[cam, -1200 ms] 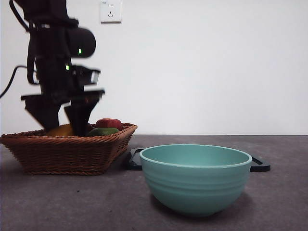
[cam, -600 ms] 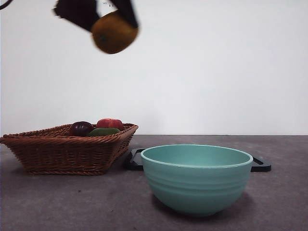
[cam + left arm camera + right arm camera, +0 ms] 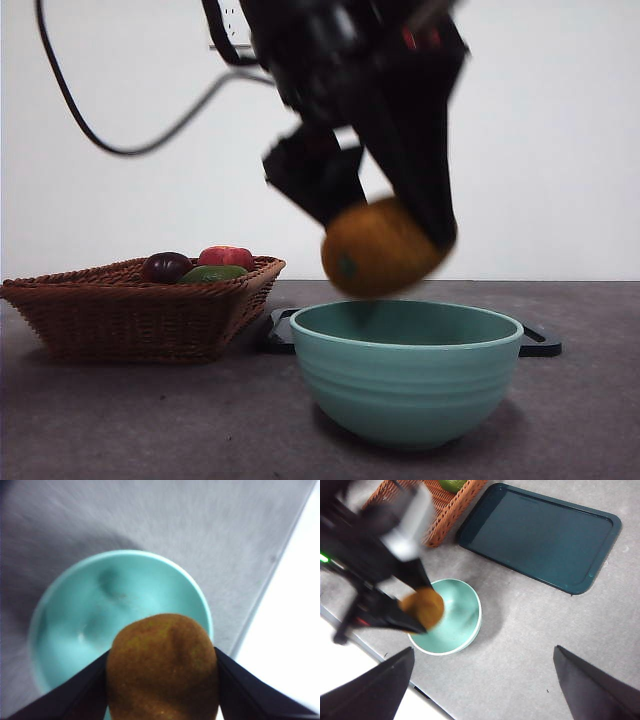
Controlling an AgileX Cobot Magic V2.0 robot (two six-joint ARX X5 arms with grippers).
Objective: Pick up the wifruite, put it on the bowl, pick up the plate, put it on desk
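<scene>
My left gripper [image 3: 385,215] is shut on the wifruite [image 3: 382,250], a rounded yellow-orange fruit, and holds it just above the left part of the mint-green bowl [image 3: 407,370]. In the left wrist view the fruit [image 3: 162,667] sits between both jaws over the bowl [image 3: 95,610]. The black plate [image 3: 540,343] lies flat on the desk [image 3: 150,420] behind the bowl, mostly hidden by it. In the right wrist view the plate [image 3: 540,535] is bare, and my right gripper [image 3: 484,650] is open and empty, high above the desk beside the bowl [image 3: 457,617].
A brown wicker basket [image 3: 140,305] stands at the left with a dark purple fruit [image 3: 166,266], a red fruit [image 3: 228,256] and a green fruit [image 3: 214,273] in it. The left arm's cable [image 3: 120,140] hangs above the basket.
My left gripper has lifted the wifruite out of the basket, carried it to the right and lowered it over the bowl. The dark purple fruit now shows in the basket.
</scene>
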